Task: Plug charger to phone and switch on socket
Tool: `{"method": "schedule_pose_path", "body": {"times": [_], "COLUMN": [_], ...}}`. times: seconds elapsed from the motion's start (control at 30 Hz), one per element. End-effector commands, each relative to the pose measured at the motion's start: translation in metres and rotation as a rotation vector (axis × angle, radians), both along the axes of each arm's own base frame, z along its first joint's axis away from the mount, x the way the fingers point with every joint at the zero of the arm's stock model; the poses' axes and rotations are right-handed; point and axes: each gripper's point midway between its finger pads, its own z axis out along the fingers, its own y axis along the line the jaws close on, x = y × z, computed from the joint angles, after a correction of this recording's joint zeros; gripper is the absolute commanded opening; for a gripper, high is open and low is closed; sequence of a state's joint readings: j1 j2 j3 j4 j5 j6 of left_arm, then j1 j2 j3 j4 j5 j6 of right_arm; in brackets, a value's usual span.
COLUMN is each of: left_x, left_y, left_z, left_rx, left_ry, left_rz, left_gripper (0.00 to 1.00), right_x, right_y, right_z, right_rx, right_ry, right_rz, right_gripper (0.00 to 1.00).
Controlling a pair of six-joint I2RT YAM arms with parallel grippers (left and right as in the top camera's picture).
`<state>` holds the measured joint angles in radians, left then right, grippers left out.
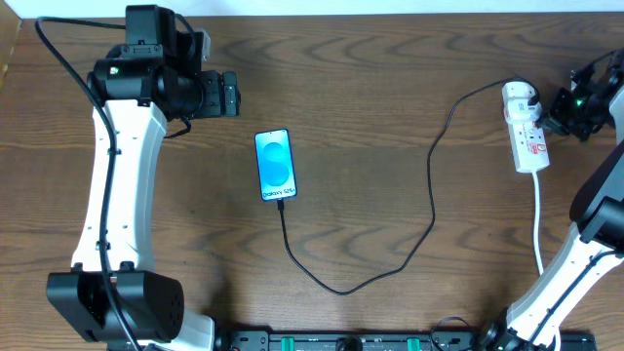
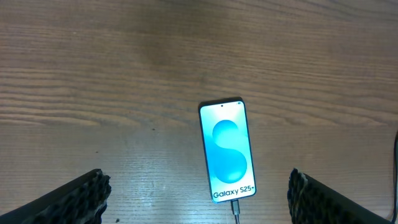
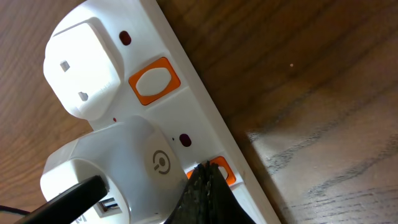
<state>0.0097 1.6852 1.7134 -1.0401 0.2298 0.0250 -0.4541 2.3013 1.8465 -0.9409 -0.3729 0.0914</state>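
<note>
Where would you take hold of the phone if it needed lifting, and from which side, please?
Grip the phone across its two long edges, near the middle, coming straight down from above. It lies flat, screen up, so only the thin edges offer purchase. The charger meets its bottom short edge, so keep off that end. The open left gripper probably suits.

I see the phone (image 2: 227,152) lit bright blue with two paler circles and dark lettering, its edges black. The charger (image 1: 433,185) leaving its lower end is black. Far right of the phone, the socket (image 1: 526,132) is white, its switches (image 3: 154,81) orange-framed with white centres. The table (image 1: 390,58) is dark brown woodgrain.
</note>
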Motion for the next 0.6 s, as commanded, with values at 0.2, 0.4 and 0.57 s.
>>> {"method": "schedule_pose_path", "body": {"times": [0.2, 0.4, 0.57], "left_x": [0.0006, 0.0005, 0.0006], "left_y": [0.0024, 0.0024, 0.0024], "left_z": [0.0059, 0.0058, 0.006], "left_rx": [0.004, 0.004, 0.004], "left_ry": [-0.015, -0.014, -0.015], "left_rz": [0.01, 0.01, 0.01], "left_gripper": [0.93, 0.93, 0.93], "right_x": [0.0038, 0.0079, 0.0081], "right_y": [0.0411, 0.0463, 0.0503], "right_z": [-0.0197, -0.0174, -0.0166], "right_rx": [0.119, 0.15, 0.174], "right_ry": [0.043, 0.038, 0.051], "right_rz": [0.011, -0.019, -0.05], "right_gripper": [0.01, 0.01, 0.01]}}
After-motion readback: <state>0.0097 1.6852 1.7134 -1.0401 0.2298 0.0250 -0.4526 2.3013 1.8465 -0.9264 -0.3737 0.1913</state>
